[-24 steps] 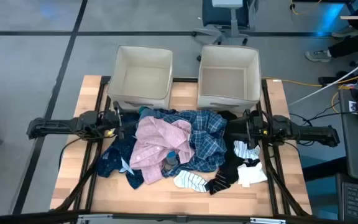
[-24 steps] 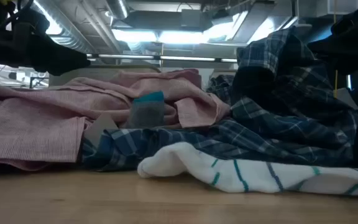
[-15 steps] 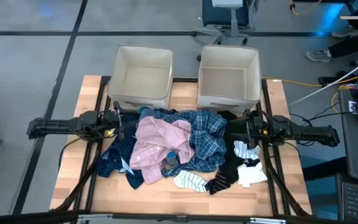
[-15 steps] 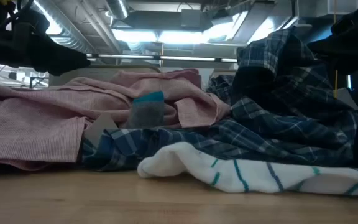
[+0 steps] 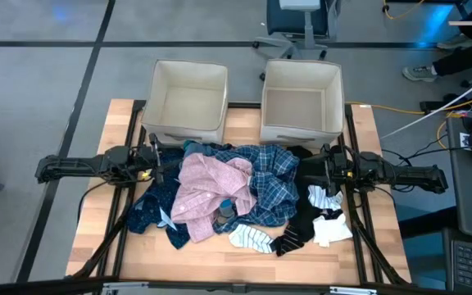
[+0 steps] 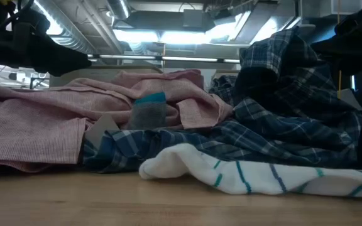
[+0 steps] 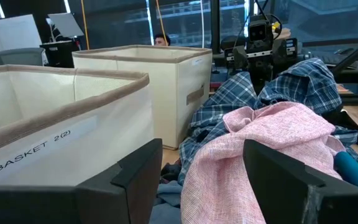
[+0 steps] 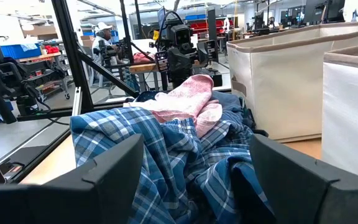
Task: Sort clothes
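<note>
While I look down from above, nothing has shifted since the earlier frames: my left gripper (image 5: pixel 156 163) sits at the left edge of the clothes pile and my right gripper (image 5: pixel 311 170) at its right edge, both stretched level over the table (image 5: pixel 97 217). The pink shirt (image 5: pixel 207 190) lies on top in the middle, the blue plaid shirt (image 5: pixel 269 184) spreads to its right, the navy dotted top (image 5: pixel 150 209) trails off to the left, and a striped sock (image 5: pixel 251 238), a black piece (image 5: pixel 300 225) and a white sock (image 5: pixel 332 229) lie along the near side. Two beige bins (image 5: pixel 188 102) stand side by side behind the heap. From table height the picture matches too: the striped sock (image 6: pixel 263 176) lies in front, plaid folds (image 6: pixel 294 119) rise behind it and pink cloth (image 6: pixel 36 125) fills the other side. Past my left wrist, my fingers (image 7: pixel 135 180) are spread apart and hold nothing, with the pink shirt (image 7: pixel 272 143) just ahead. Past my right wrist, my fingers (image 8: pixel 110 180) are likewise parted and empty over the plaid shirt (image 8: pixel 166 155).
</note>
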